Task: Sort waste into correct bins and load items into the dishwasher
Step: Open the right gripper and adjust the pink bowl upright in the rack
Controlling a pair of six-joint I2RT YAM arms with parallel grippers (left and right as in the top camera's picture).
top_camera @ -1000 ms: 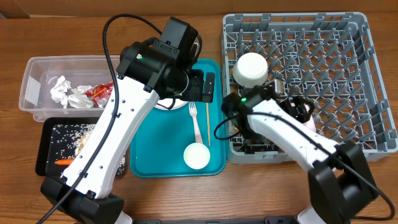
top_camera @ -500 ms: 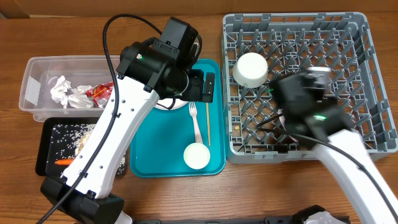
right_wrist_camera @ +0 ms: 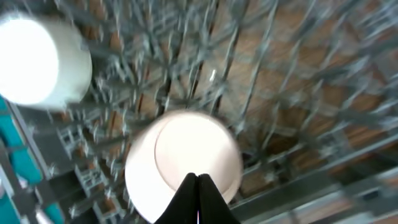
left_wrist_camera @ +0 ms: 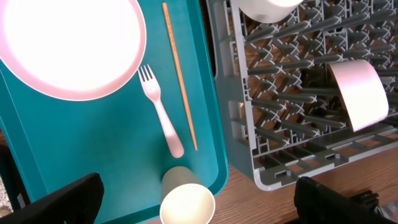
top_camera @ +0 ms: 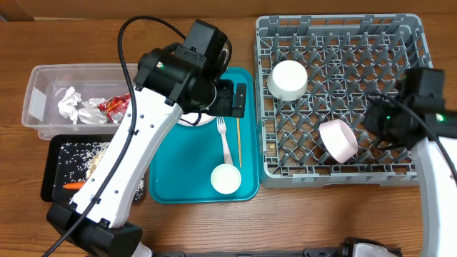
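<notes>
White bowl (top_camera: 338, 140) lies tipped on its side among the pegs of the grey dish rack (top_camera: 414, 28), in its near half, long axis running far-left to near-right. Right claw (right_wrist_camera: 198, 184) is pinched shut, empty, just right of it. Left claw (top_camera: 234, 98) gapes wide over the teal tray (top_camera: 196, 153).
</notes>
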